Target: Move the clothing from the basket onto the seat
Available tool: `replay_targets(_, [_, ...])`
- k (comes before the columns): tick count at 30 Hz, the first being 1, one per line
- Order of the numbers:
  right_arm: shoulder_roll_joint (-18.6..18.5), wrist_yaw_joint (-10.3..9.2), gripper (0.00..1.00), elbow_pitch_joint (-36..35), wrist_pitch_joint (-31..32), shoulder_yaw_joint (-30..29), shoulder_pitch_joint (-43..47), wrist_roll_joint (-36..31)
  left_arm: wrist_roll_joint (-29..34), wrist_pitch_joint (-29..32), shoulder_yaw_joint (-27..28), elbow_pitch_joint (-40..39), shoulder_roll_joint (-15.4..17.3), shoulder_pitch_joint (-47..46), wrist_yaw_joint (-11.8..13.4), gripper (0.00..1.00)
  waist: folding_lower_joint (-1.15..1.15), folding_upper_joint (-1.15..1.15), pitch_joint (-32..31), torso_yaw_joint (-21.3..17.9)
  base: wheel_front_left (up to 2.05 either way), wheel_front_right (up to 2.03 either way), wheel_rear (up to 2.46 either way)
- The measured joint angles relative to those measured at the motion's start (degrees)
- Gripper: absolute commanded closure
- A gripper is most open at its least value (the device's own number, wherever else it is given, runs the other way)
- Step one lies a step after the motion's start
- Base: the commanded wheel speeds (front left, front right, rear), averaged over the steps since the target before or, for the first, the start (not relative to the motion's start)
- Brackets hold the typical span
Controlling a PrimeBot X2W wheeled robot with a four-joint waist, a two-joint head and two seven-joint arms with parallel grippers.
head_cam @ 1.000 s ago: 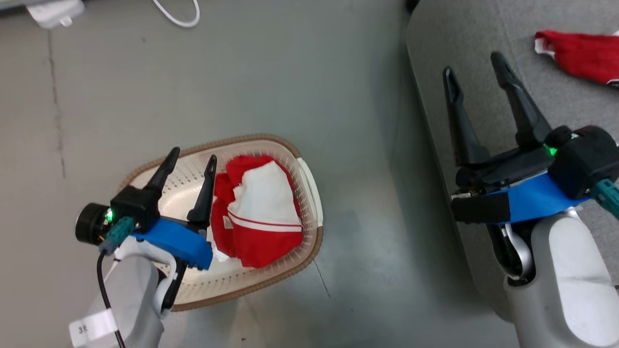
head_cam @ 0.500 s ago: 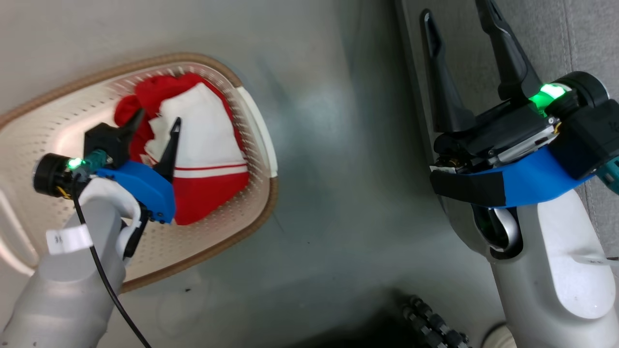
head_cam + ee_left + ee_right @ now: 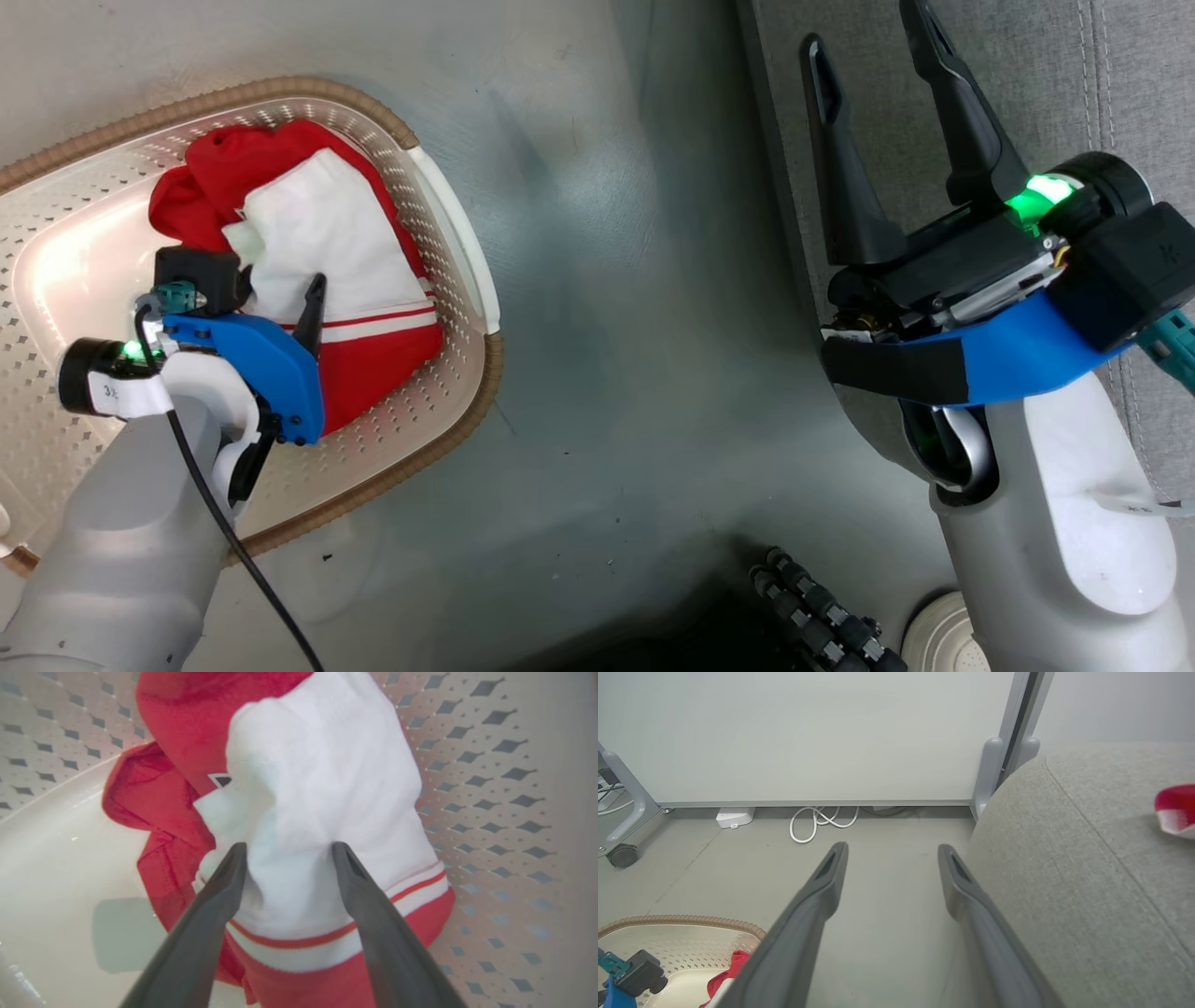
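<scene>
**Left jaws poised over the garment in the basket**

Head view: the basket point(image 3: 233, 91) is sitting on the floor point(image 3: 635, 280) at nine o'clock. The red-and-white clothing point(image 3: 317, 215) is bunched against its three-o'clock wall. The left jaws are reaching down into the basket, spread wide and gripping nothing, lined up for a pinch. The right jaws are hovering at two o'clock over the edge of the seat point(image 3: 1046, 75), fully parted and empty, probably parked out of the way.

Left wrist view: the two fingers point(image 3: 373, 924) are straddling a raised white fold, which offers a bunch of cloth to grip. I cannot tell whether the tips are touching it.

Right wrist view: a red garment point(image 3: 1176, 807) is lying on the seat at three o'clock, so part of the job looks done.
</scene>
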Motion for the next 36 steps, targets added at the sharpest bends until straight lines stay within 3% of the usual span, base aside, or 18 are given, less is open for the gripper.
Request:
replay_targets(1, [0.00,0.00,0.00,0.05,-0.02,-0.04,0.08,0.18,-0.88,1.08,-0.74,0.59,-0.20,-0.32,0.00,0.18,0.00,0.00,-0.05,-0.04,0.00,0.00,0.00])
replay_targets(2, [0.00,0.00,0.00,0.08,-0.03,-0.01,0.12,0.25,-1.15,1.55,-1.21,0.79,-0.20,-0.47,0.00,0.70,0.00,0.00,-0.07,-0.05,0.00,0.00,0.00])
replay_targets(3, [0.00,0.00,0.00,0.12,-0.13,0.01,0.14,0.33,-1.33,1.74,-1.54,0.86,-0.15,-0.55,0.00,1.00,0.00,0.00,-0.09,-0.06,0.00,0.00,0.00])
replay_targets(23, [0.03,0.00,0.00,3.87,-0.70,1.66,-1.35,0.91,-6.35,-0.99,-7.09,1.87,0.76,-2.13,0.00,1.00,-0.01,0.00,-2.59,-0.42,0.00,0.00,0.00])
replay_targets(36, [0.12,0.00,0.00,11.92,0.78,1.03,2.70,-1.64,-11.36,-7.21,-13.25,0.75,-4.15,5.08,0.00,1.00,-0.02,0.01,-19.42,2.72,0.00,0.00,0.00])
